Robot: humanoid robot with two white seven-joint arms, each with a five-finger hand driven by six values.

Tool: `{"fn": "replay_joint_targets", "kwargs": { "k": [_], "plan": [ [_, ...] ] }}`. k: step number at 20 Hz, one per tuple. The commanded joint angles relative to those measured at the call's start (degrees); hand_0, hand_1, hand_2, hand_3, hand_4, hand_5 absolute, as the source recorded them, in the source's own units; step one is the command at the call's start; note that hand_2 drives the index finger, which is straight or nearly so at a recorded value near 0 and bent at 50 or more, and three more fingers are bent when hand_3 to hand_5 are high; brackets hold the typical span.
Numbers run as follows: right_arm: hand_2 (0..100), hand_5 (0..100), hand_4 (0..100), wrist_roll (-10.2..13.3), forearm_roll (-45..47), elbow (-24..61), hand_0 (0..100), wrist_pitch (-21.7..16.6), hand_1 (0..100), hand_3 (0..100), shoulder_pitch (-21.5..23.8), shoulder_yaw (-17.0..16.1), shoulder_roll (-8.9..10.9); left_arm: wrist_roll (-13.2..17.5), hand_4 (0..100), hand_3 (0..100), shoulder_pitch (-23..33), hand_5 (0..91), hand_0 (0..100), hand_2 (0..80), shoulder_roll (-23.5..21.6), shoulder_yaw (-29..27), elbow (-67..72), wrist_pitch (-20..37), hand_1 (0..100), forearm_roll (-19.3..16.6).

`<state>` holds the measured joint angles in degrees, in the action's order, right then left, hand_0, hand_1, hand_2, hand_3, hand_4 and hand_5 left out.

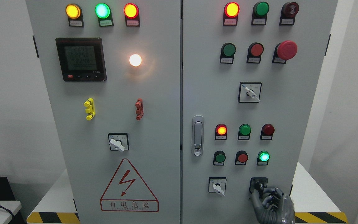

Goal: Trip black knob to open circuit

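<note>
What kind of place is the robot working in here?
Likely an electrical training or test room: a grey control cabinet with lit indicator lamps, a digital meter and a red electric-shock warning triangle.

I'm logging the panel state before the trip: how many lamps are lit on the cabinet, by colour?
Red lamps: 3
Green lamps: 2
Yellow lamps: 1
White lamps: 1
Total: 7
</note>
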<state>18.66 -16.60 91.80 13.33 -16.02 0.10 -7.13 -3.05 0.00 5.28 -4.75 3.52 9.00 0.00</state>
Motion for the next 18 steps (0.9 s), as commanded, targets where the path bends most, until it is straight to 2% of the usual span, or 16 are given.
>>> {"fn": "replay_joint_targets", "kwargs": {
  "k": [1, 9, 18],
  "plan": [
    [57, 96, 90, 0.0, 0.0, 0.0, 55, -3.4, 80, 90, 0.0, 0.7, 0.19, 0.0, 0, 0, -0.4, 0.0, 12, 0.0, 0.1, 0.0, 0.0, 0.0, 39, -1.8],
    [54, 96, 90, -0.1, 0.0, 0.0, 53, -3.4, 84, 88, 0.0, 0.7, 0.10, 0.0, 0, 0, -0.4, 0.0, 12, 0.0, 0.0, 0.0, 0.0, 0.0, 39, -1.9],
    [54, 96, 90, -0.1, 0.0, 0.0, 40, -3.7, 86, 88, -0.1, 0.7, 0.10, 0.0, 0, 0, -0.4, 0.0, 12, 0.0, 0.0, 0.0, 0.0, 0.0, 39, -1.9]
  ]
}}
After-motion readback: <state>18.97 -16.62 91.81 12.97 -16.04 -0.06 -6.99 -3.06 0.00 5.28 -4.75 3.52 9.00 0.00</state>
